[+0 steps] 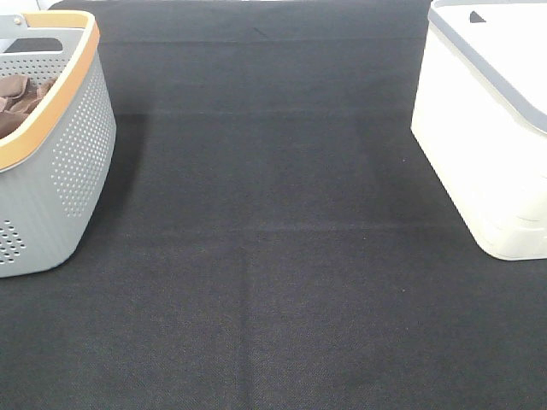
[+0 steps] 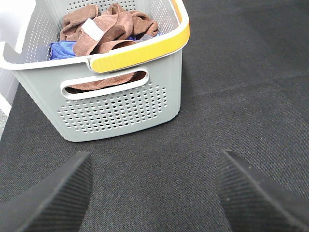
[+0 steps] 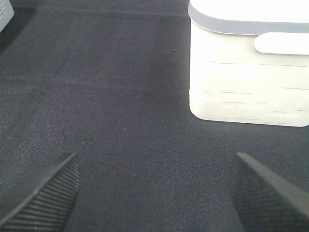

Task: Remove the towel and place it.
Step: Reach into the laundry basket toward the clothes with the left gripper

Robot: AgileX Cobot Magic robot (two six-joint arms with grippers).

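Note:
The reddish-brown towel (image 2: 113,26) lies crumpled inside the grey perforated basket (image 2: 120,108), its white label facing up. In the exterior high view a bit of the towel (image 1: 19,98) shows over the basket's (image 1: 73,162) orange-trimmed rim at the far left. My left gripper (image 2: 152,193) hangs open over the black mat, short of the basket's handle end, nothing between its fingers. The right gripper (image 3: 154,193) is open too, above bare mat near the white bin. Neither gripper shows in the exterior high view.
A blue cloth (image 2: 60,48) lies beside the towel in the basket. A white bin with a grey rim (image 1: 491,128) stands at the right edge of the black mat (image 1: 273,256); it also shows in the right wrist view (image 3: 246,82).

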